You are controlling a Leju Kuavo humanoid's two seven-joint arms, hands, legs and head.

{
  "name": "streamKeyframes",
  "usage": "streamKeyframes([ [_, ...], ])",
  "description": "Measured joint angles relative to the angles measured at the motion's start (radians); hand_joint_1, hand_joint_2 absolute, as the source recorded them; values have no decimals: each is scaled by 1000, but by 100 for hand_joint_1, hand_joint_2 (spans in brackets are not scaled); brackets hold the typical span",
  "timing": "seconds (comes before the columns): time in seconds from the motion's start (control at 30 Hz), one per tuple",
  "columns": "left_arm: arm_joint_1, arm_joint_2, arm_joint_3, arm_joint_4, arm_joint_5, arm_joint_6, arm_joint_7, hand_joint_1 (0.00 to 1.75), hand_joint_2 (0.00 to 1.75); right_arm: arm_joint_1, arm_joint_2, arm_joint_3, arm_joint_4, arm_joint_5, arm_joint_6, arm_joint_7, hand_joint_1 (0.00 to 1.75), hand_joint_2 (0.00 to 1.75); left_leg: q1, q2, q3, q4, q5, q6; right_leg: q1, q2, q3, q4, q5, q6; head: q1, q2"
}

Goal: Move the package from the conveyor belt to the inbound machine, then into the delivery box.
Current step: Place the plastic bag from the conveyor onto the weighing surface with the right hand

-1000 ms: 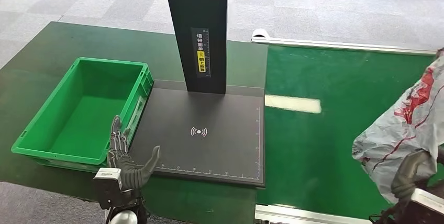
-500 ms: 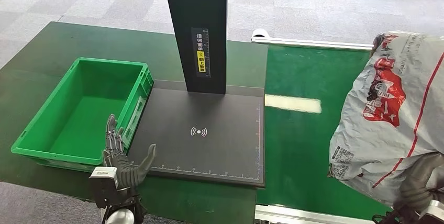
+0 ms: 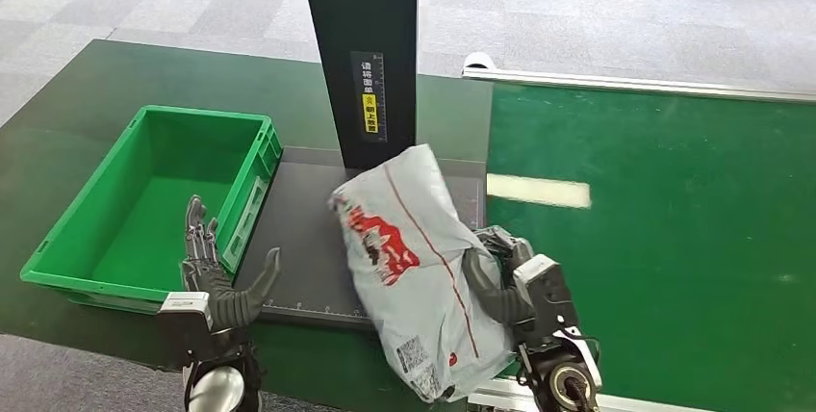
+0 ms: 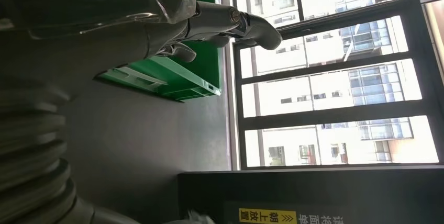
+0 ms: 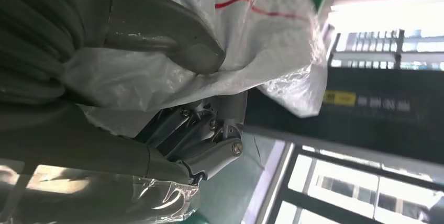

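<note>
The right hand [image 3: 505, 277] grips the package [image 3: 409, 268] from its right side, thumb wrapped across the plastic and the fingers closed underneath, as the right wrist view shows. The package is a soft grey mailing bag that sags and creases around the hand, so it looks light and limp; the film is probably slick, and a full grasp around the bulky middle seems safer than pinching a loose corner. It hangs tilted over the dark scanner plate [image 3: 308, 239], its lower end past the near edge. Red printing runs across the bag and a small shipping label sits near the bottom, too small to read. The black post [image 3: 361, 46] carries a yellow sticker with Chinese writing. The left hand [image 3: 216, 282] waits empty, fingers apart, beside the green box [image 3: 67, 239].
</note>
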Motion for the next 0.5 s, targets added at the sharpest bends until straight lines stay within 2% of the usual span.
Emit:
streamKeyframes([
  [0.27, -2, 0, -7, 18, 2, -4, 0, 0, 175, -38, -14, 92, 92, 42, -30, 40, 175, 175, -1, 0, -1, 0, -1, 0, -1, 0, -1, 0, 0, 0, 0, 0],
  [0.4, 0, 0, -13, 25, 2, -6, 0, 0, 175, -36, -24, 111, 105, 58, -25, 32, 2, 175, -1, 0, -1, 0, -1, 0, -1, 0, -1, 0, 0, 0, 0, 0],
  [0.5, 0, 0, -19, 30, 5, -6, 0, 0, 175, -37, -31, 120, 115, 74, -37, 42, 0, 175, -1, 0, -1, 0, -1, 0, -1, 0, -1, 0, 0, 0, 0, 0],
])
